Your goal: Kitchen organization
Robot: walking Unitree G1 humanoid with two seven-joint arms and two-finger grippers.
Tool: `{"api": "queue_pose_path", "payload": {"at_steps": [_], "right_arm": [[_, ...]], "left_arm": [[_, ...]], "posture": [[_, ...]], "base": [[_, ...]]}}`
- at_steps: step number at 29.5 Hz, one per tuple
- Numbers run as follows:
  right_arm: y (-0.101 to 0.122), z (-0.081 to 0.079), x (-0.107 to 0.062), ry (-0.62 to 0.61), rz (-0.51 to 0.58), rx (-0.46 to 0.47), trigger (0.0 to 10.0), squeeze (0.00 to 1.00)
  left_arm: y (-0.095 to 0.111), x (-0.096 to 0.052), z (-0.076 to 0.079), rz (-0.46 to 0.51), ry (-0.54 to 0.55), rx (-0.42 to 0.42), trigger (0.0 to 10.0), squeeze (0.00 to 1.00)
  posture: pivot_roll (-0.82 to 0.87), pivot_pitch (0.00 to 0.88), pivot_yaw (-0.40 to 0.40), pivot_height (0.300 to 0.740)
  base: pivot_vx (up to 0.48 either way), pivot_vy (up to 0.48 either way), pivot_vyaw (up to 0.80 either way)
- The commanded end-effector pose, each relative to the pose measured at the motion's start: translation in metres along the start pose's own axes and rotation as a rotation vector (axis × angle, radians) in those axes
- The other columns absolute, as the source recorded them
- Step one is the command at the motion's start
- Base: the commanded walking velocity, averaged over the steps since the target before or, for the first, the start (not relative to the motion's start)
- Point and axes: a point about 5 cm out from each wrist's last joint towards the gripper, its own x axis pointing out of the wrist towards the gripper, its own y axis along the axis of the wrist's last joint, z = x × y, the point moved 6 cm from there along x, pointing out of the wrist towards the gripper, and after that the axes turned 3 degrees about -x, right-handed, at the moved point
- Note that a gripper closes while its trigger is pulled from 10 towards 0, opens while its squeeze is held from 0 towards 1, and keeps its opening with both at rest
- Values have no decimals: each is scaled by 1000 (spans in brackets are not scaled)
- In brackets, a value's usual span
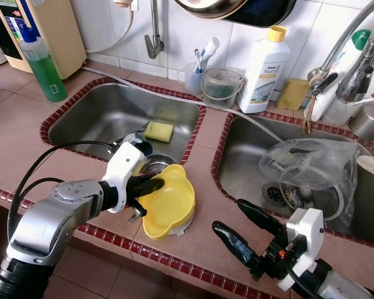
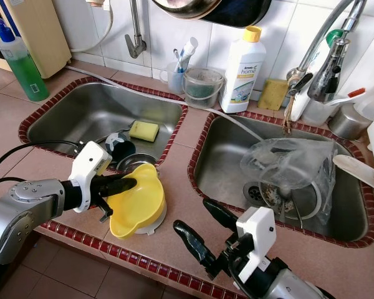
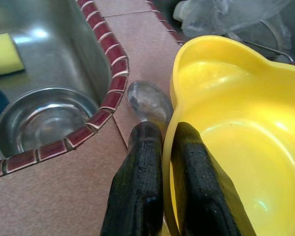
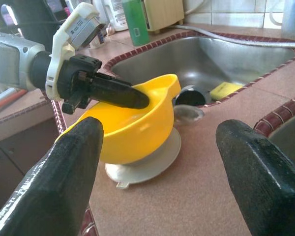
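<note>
- Left claw (image 1: 151,185) pinches the yellow bowl's (image 1: 171,202) rim, one finger inside, one outside.
- The bowl sits on the counter (image 1: 202,187) between two sinks.
- Right claw (image 1: 244,229), fingers spread, hovers near the bowl.

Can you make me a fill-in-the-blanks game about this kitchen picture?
1. The left gripper pinches the rim of the ____ bowl.
2. The sponge lies in the ____ sink.
3. The right gripper's jaws are ____.
4. The soap bottle by the left sink holds ____ liquid.

Missing words: yellow; left; open; green
</note>
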Motion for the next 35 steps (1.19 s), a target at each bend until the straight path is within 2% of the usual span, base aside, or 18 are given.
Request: {"api": "queue_pose_path", "payload": {"at_steps": [1,9,11,17,22,25,28,29,30,31,32,35], "right_arm": [[2,-1,-1,8,-2,-8,10000,0],[2,-1,3,17,2,-11,10000,0],[2,3,5,6,7,-21,10000,0],[3,3,8,9,15,-24,10000,0],[3,4,10,11,18,-26,10000,0],[4,6,11,9,25,-32,10000,0],[4,7,12,8,26,-34,10000,0],[4,7,12,10,25,-35,10000,0],[4,7,12,10,25,-35,10000,0],[4,8,12,10,25,-35,10000,0],[4,8,12,11,25,-37,10000,0],[8,10,15,8,41,-45,10000,0]], "left_arm": [[4,-2,6,7,-28,18,0,0],[10,-4,12,23,-80,19,0,0],[12,-6,14,25,-99,13,0,0],[21,-9,10,55,-100,7,0,0],[37,-13,-1,120,-72,-23,0,0],[53,-17,-16,187,-23,-44,0,0],[60,-19,-25,216,12,-59,0,0],[65,-20,-34,240,58,-53,0,0],[65,-20,-34,240,58,-53,0,0],[67,-20,-40,253,89,-61,3961,0],[70,-19,-53,275,150,-87,10000,0],[73,-16,-64,313,208,-115,10000,0]], "posture": [[-52,103,-39,740],[-50,97,-36,740],[-49,96,-35,740],[-46,92,-34,740],[-45,85,-34,740],[-43,74,-37,740],[-41,68,-40,740],[-41,68,-40,740],[-41,68,-40,740],[-44,62,-42,740],[-44,62,-42,740],[-50,49,-46,740]], "base": [[0,0,0],[0,0,0],[0,0,0],[0,0,0],[0,0,0],[0,0,0],[0,0,0],[0,0,0],[0,0,0],[0,0,0],[0,0,0],[0,0,0]]}}
